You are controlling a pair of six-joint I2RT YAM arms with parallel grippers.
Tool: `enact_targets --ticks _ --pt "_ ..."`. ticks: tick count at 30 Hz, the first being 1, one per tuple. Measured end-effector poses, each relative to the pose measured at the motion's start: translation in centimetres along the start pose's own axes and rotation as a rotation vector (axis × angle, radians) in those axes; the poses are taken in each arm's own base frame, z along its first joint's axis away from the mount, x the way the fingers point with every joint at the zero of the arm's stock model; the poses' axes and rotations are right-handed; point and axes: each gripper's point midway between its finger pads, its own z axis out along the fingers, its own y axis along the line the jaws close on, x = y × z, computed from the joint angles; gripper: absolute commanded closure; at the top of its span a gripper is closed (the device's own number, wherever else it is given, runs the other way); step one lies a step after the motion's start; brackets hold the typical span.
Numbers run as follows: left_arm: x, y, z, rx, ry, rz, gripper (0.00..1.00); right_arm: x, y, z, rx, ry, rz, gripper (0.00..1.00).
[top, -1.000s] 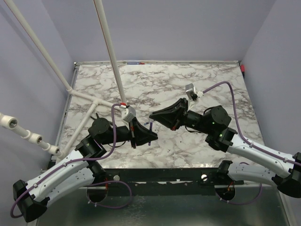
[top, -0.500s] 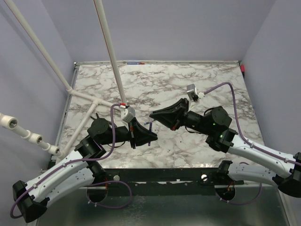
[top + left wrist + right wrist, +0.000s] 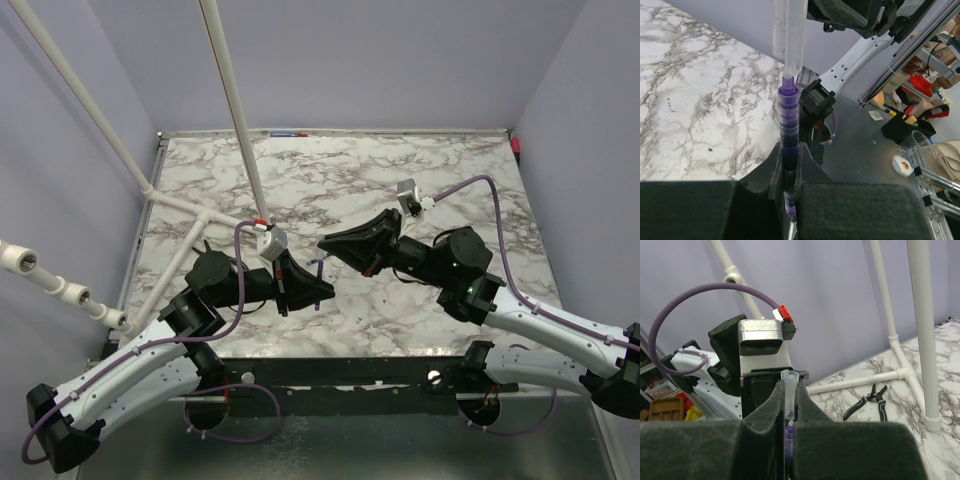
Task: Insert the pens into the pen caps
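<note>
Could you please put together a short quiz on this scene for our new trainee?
1. True or false: the left claw is shut on the purple-blue pen.
2. What does the right claw grip? A) a red pen B) the clear cap C) nothing
3. Which tool lies on the table near the white pipe frame?
Key: 1 true; 2 B; 3 pliers.

We logged pen (image 3: 788, 120) as glossy ribbed violet plastic, pen cap (image 3: 789, 30) as frosted translucent plastic, left finger pads (image 3: 855, 210) as matt black, foam-like, table (image 3: 330, 170) as smooth marble-look.
</note>
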Motion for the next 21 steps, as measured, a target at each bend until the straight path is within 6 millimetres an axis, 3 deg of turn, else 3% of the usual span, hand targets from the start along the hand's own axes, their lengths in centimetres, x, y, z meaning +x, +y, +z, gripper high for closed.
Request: enact_targets --ticks 21 --pt "-0.11 -0.11 -0.07 0.002 -0.004 0.004 1.0 0.4 0.24 0.06 0.006 0.008 -0.008 0.99"
